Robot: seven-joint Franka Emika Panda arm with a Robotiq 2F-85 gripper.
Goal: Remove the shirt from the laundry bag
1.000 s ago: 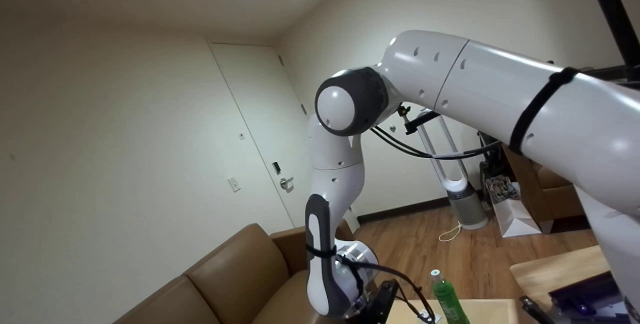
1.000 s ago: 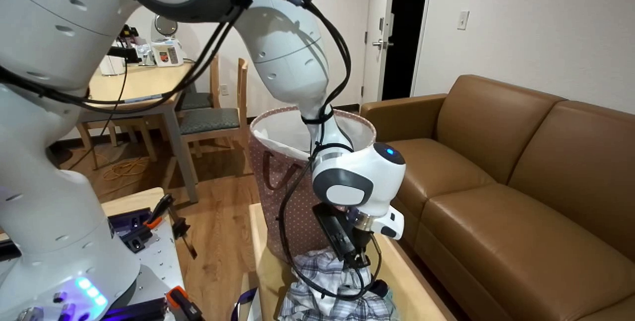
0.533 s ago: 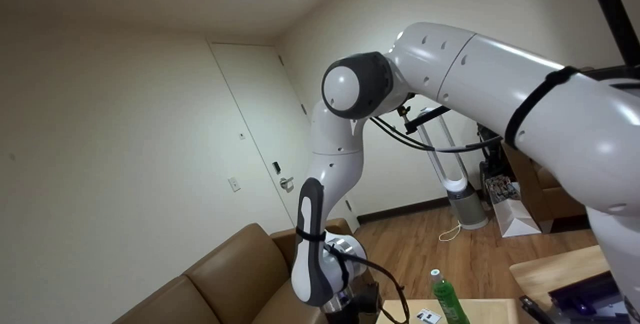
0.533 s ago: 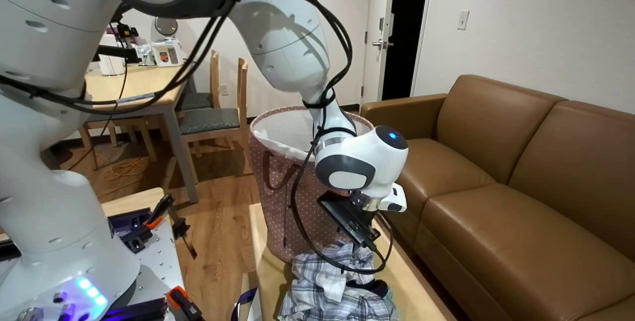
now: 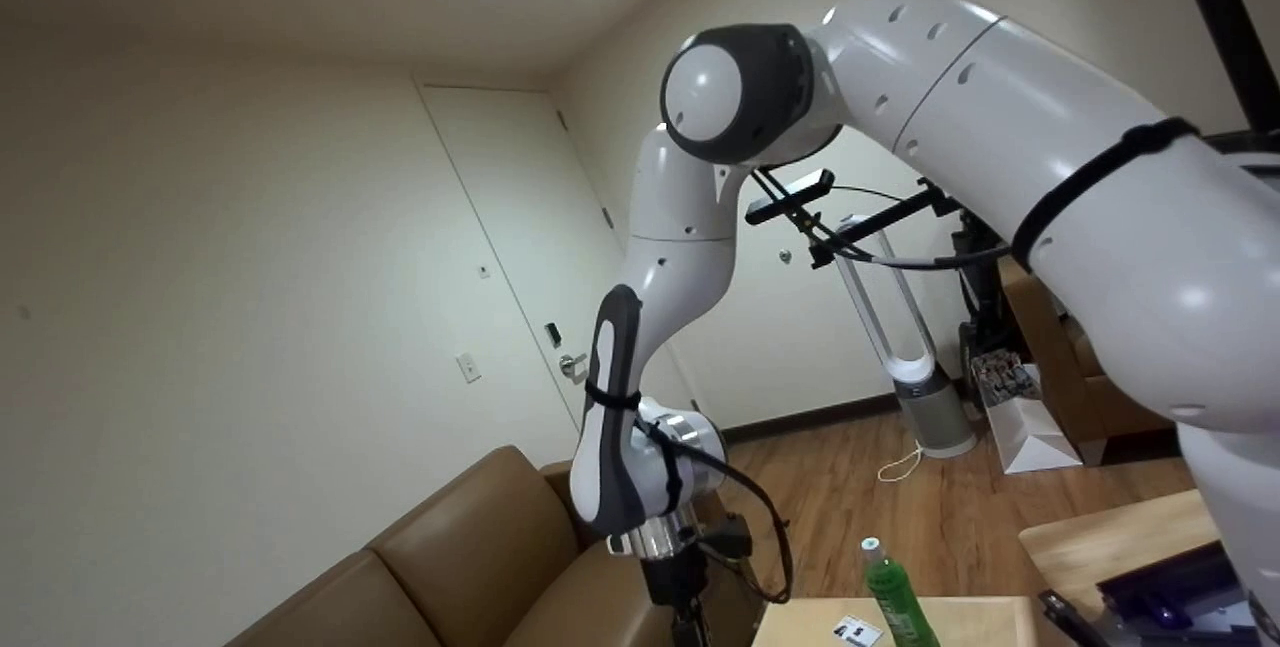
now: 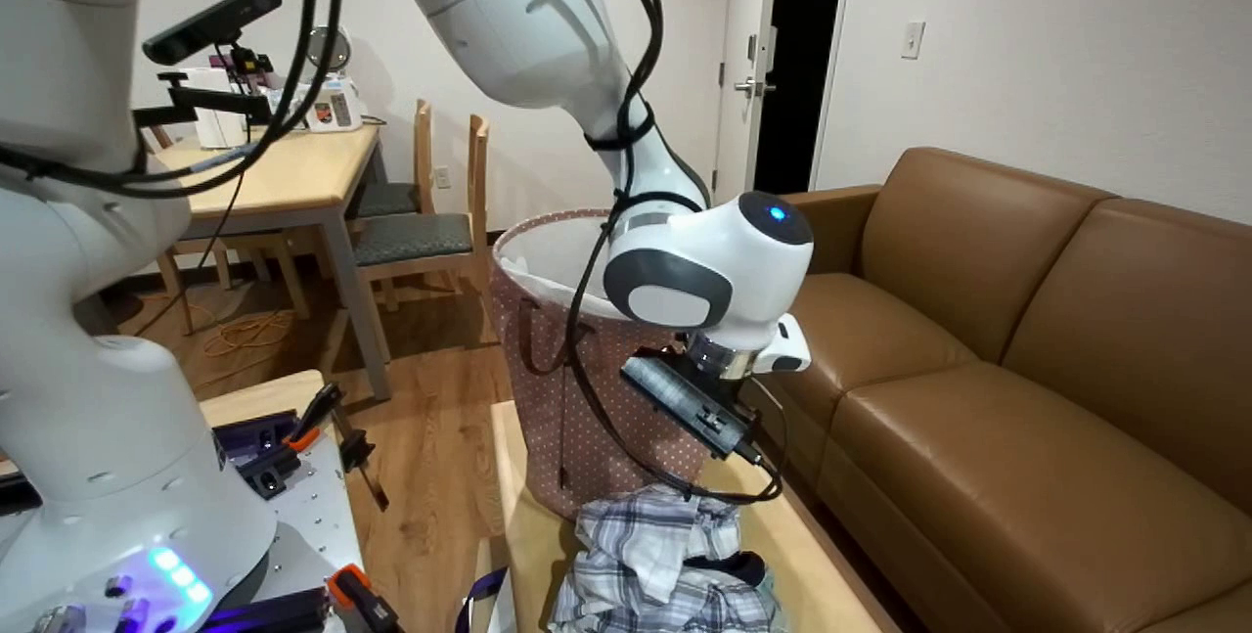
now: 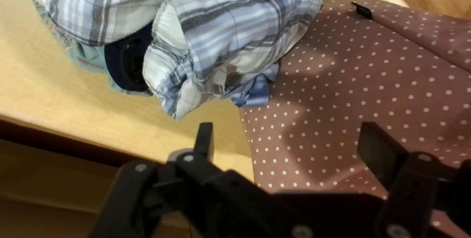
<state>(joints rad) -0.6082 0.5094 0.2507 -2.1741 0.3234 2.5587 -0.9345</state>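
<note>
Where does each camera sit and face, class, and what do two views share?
Wrist view: on the wrist, facing down at shirt and laundry bag; open gripper shows.
An exterior view: off the arm, facing slightly down toward laundry bag and sofa; base and arm show.
An exterior view: off the arm, tilted, facing a door; arm and part of gripper show.
Both exterior views share sofa and arm.

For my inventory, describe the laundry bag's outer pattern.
The laundry bag has white polka dots on a dusty reddish-brown ground, clearest in the wrist view.
</note>
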